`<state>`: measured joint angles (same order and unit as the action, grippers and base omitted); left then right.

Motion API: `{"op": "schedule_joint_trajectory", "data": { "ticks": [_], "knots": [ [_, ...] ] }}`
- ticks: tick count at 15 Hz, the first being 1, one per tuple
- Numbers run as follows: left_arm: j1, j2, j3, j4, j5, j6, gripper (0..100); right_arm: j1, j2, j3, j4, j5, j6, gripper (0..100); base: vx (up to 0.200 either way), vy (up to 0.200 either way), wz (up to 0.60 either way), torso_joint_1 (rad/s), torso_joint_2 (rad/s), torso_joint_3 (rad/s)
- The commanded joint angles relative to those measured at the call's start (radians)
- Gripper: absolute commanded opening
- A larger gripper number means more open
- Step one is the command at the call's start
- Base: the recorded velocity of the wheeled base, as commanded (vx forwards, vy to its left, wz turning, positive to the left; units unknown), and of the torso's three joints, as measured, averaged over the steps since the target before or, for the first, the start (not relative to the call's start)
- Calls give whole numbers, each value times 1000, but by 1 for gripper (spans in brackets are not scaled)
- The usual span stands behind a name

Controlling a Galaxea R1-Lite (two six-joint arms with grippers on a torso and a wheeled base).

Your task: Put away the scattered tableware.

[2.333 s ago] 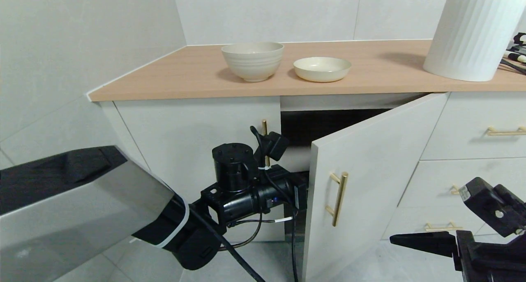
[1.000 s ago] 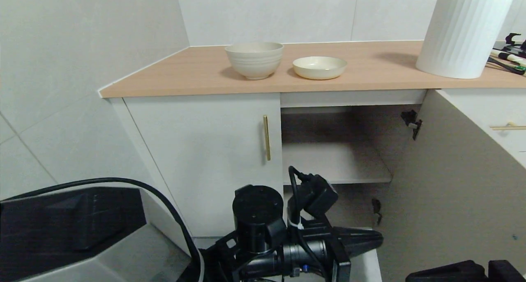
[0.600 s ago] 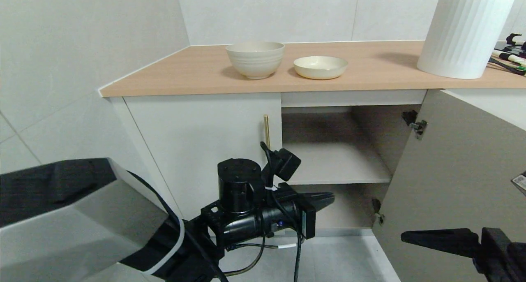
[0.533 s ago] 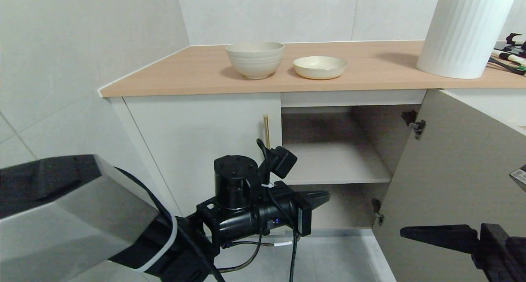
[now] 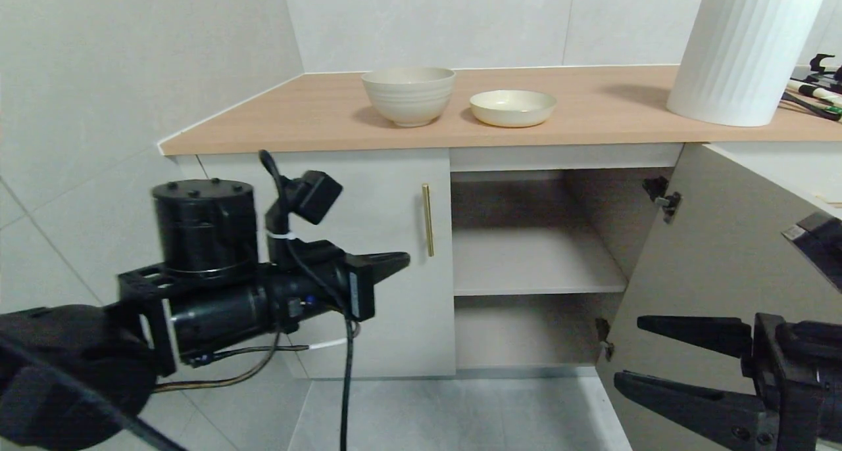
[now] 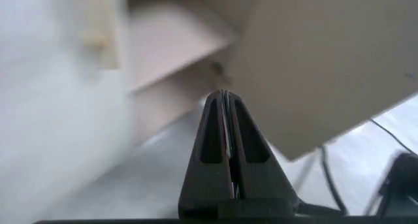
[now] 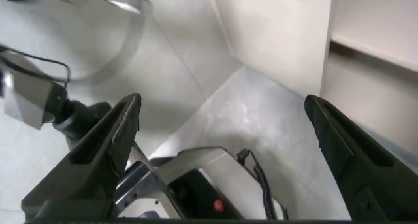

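Observation:
A deep cream bowl (image 5: pixel 408 94) and a shallow cream dish (image 5: pixel 512 108) sit side by side on the wooden counter (image 5: pixel 276 125). Below them the cupboard's right door (image 5: pixel 710 267) hangs wide open, showing an empty shelf (image 5: pixel 533 267). My left gripper (image 5: pixel 398 261) is shut with nothing in it, held in front of the closed left cupboard door (image 5: pixel 329 194), well below the bowl; its pressed-together fingers (image 6: pixel 224 129) fill the left wrist view. My right gripper (image 5: pixel 628 349) stands open and empty low at the right, before the open door, its fingers (image 7: pixel 108 145) spread wide in the right wrist view.
A tall white ribbed container (image 5: pixel 743 50) stands at the counter's right end, with utensils (image 5: pixel 816 93) beyond it. A brass handle (image 5: pixel 426 219) runs down the left door's edge. Tiled wall closes the left side; grey floor tiles (image 5: pixel 447 415) lie below.
The right cupboard door has swung from half closed to wide open. My left arm has risen and drawn back to the left, from the opening to the closed left door. The right gripper has come further into view.

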<state>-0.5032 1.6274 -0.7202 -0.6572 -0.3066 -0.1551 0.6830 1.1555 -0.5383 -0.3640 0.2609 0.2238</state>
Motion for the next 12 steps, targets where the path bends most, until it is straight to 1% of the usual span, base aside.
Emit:
{"op": "schedule_joint_trajectory", "data": {
  "ticks": [1, 2, 3, 4, 5, 6, 7, 8, 9, 10, 11, 12],
  "knots": [
    [106, -244, 62, 107, 34, 12, 100, -22, 50, -63, 37, 0, -4, 100, 0, 0, 0, 0, 0, 0],
    [126, -291, 71, 153, 46, 8, 100, -37, 69, -86, 40, 0, -9, 100, 0, 0, 0, 0, 0, 0],
    [140, -324, 73, 177, 50, 2, 100, -40, 82, -103, 42, 0, -17, 100, 0, 0, 0, 0, 0, 0],
    [164, -371, 70, 206, 49, -18, 100, -51, 110, -154, 45, 0, -38, 100, 0, 0, 0, 0, 0, 0],
    [181, -399, 65, 219, 50, -27, 100, -60, 141, -193, 50, 0, -40, 100, 0, 0, 0, 0, 0, 0],
    [209, -414, 62, 220, 50, -29, 100, -80, 176, -241, 74, 0, -44, 100, 0, 0, 0, 0, 0, 0],
    [232, -419, 59, 219, 52, -29, 100, -102, 204, -287, 129, 0, -55, 100, 0, 0, 0, 0, 0, 0],
    [238, -419, 54, 219, 52, -29, 100, -112, 217, -319, 174, -5, -61, 100, 0, 0, 0, 0, 0, 0],
    [238, -417, 44, 222, 64, -29, 100, -115, 228, -348, 220, -43, -63, 100, 0, 0, 0, 0, 0, 0],
    [238, -409, 31, 223, 83, -29, 100, -115, 253, -358, 235, -143, -64, 100, 0, 0, 0, 0, 0, 0],
    [238, -403, 25, 217, 86, -29, 100, -102, 257, -359, 237, -198, -64, 100, 0, 0, 0, 0, 0, 0],
    [238, -397, 15, 219, 86, -31, 100, -92, 257, -359, 237, -216, -63, 100, 0, 0, 0, 0, 0, 0]
  ]
}}
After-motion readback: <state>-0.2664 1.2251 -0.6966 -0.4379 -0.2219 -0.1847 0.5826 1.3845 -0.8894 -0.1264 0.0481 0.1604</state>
